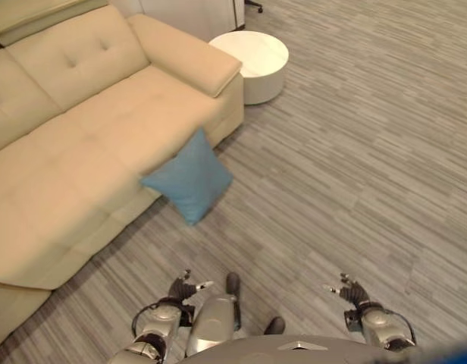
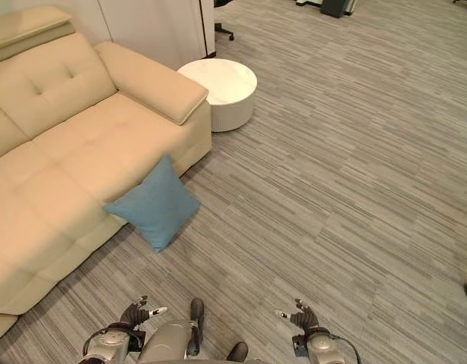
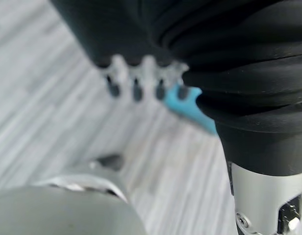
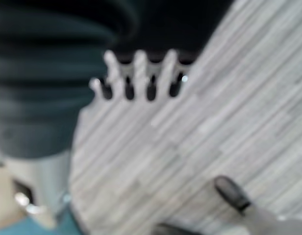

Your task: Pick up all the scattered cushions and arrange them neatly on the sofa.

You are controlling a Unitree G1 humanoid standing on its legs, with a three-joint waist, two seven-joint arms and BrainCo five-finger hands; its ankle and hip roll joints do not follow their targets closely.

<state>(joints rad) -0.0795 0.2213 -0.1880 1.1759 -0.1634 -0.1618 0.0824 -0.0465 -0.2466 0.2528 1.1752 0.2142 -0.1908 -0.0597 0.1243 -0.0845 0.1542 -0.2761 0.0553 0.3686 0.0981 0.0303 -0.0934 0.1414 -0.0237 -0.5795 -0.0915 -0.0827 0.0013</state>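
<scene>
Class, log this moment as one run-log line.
blue cushion: on floor, leaning on sofa | left hand: open, empty | right hand: open, empty

Blue cushion [image 1: 189,177], beige sofa [image 1: 74,144] (seemingly tufted).

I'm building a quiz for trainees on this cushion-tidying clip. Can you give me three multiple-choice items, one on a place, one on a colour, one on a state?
1. Where is the square blue fabric cushion?
A. On the round white side table
B. On the floor, leaning against the front of the beige upholstered sofa
C. In the left hand

2. What colour is the round low side table past the sofa's armrest?
A. White
B. Black
C. Red

3. How are the left hand and right hand?
A. Both curled round the cushion
B. Left holds the cushion, right empty
C. Both open and empty, low above the floor

Answers: 1 B, its lower corner rests on the grey striped floor and its back meets the sofa front. 2 A, its top and side are white. 3 C, fingers relaxed, cushion well ahead of them.
</scene>
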